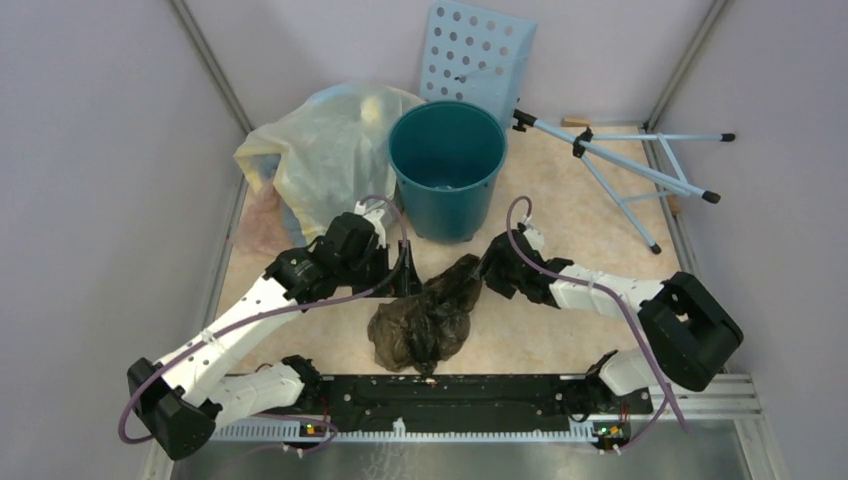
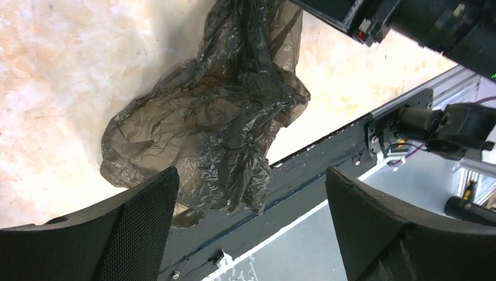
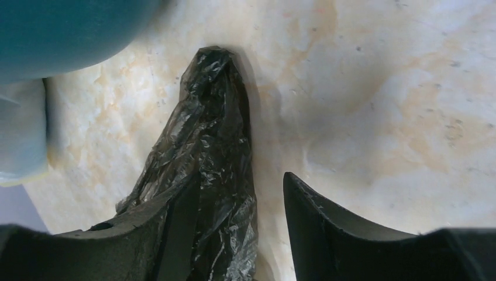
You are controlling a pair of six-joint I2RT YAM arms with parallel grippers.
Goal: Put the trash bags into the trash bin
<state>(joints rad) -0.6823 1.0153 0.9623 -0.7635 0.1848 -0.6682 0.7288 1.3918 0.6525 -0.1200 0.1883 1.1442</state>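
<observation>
One dark trash bag (image 1: 428,320) lies crumpled on the table (image 1: 560,230), just near of the teal trash bin (image 1: 445,165). From above, its far tip is in view at the right gripper (image 3: 240,181), whose parted fingers straddle it unclamped. The left gripper (image 2: 251,181) gapes wide, empty.

The trash bag (image 1: 425,320) is a dark, see-through grey-black with glossy crinkles, and the trash bin (image 1: 445,170) is a plain teal-green. The table (image 1: 560,220) is mottled cream and peach (rather like marbled stone). The stuffed bag (image 1: 320,150) is pale translucent yellow. The panel (image 1: 470,55) is light blue, patterned with round holes.
</observation>
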